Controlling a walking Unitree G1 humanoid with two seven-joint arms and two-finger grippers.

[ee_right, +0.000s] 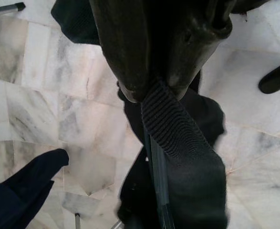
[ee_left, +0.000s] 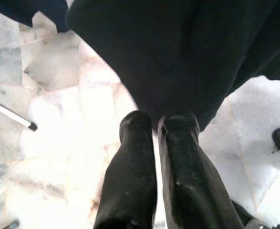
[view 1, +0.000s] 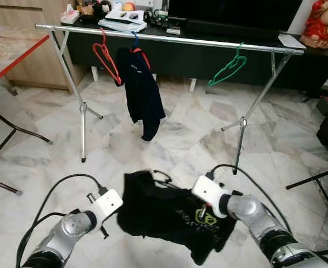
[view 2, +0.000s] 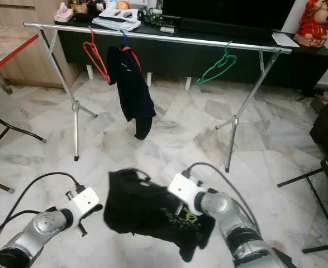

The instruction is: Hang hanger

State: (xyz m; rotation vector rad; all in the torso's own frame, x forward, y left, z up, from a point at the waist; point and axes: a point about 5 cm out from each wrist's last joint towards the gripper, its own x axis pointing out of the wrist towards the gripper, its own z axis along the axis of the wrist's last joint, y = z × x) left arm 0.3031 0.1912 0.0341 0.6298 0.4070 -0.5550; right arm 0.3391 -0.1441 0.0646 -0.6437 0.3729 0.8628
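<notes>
Below the rail (view 1: 169, 40), the right gripper carries a black shirt (view 1: 164, 215) on its hanger (view 1: 162, 177); left gripper (ee_left: 160, 125) fingers are empty, right gripper (ee_right: 151, 88) fingers clamp its collar; next: lift, hook over rail.

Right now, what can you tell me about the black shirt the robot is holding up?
The black shirt is soft, crumpled cloth with a green-and-white print on its front. It hangs low over the marble floor between both grippers. The left gripper is empty; the right gripper clamps its ribbed collar. A dark hanger hook pokes out at the top.
</notes>
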